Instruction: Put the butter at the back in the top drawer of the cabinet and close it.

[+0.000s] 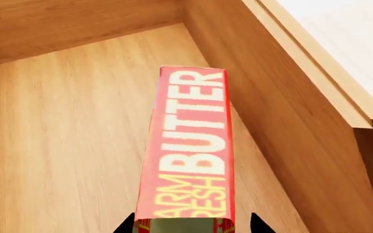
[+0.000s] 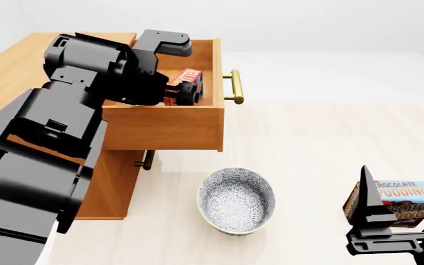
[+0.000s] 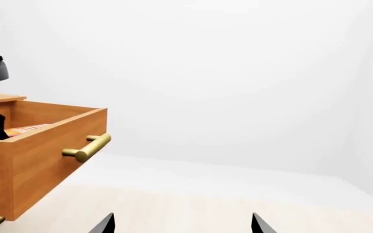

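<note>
Only the left wrist view reads the butter (image 1: 188, 155) clearly: "BUTTER" and "ARM RESH" over the top drawer's (image 2: 169, 128) floor, the left gripper (image 2: 185, 88) open around it. Head view alone shows the patterned bowl (image 2: 237, 201) and "CHOCOLATE PUDDING" box (image 2: 403, 201) behind the spread-open right gripper (image 2: 405, 190).

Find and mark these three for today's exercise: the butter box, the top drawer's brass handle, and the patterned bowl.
butter (image 1: 190, 155): left wrist view, on its red lettered face.
brass handle (image 2: 234, 86): head view, middle of the bar.
bowl (image 2: 265, 190): head view, on its right rim.
</note>
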You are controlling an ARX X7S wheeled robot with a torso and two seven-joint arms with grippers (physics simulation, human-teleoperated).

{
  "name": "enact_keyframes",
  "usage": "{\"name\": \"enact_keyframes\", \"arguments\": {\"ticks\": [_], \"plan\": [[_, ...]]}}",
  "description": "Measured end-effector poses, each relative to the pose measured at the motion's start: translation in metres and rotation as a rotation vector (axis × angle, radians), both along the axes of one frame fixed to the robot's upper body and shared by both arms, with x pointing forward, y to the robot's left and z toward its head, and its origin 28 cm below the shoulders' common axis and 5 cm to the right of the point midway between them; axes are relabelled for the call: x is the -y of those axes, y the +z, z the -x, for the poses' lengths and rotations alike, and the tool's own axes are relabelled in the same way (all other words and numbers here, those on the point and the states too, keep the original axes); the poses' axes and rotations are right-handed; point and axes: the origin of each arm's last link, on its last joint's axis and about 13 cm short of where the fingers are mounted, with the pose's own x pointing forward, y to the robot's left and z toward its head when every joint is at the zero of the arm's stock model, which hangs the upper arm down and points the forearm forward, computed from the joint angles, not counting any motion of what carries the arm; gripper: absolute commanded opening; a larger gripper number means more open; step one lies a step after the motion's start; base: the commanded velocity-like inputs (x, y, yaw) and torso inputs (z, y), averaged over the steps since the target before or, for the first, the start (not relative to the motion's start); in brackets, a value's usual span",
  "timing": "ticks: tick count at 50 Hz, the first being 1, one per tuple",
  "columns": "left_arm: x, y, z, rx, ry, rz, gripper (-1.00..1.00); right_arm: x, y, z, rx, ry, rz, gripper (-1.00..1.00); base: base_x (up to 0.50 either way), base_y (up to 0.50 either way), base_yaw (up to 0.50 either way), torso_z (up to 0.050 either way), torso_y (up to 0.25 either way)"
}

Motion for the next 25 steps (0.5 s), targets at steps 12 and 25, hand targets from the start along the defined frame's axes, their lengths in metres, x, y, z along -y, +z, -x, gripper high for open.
{"name": "enact_keyframes", "arguments": {"ticks": [12, 25], "plan": [[0.0001, 0.0004, 0.0003, -0.003, 0.0, -0.006, 1.0, 0.0005, -0.0006, 0.0, -0.001, -0.001, -0.003, 1.0, 0.0, 0.0, 0.0, 0.0, 0.001], [0.0001, 0.0037, 0.0006, 0.0, 0.005, 0.002, 1.0, 0.0003, -0.0006, 0.0002, 0.0, 0.0, -0.004, 1.0, 0.0, 0.0, 0.0, 0.0, 0.0]]}}
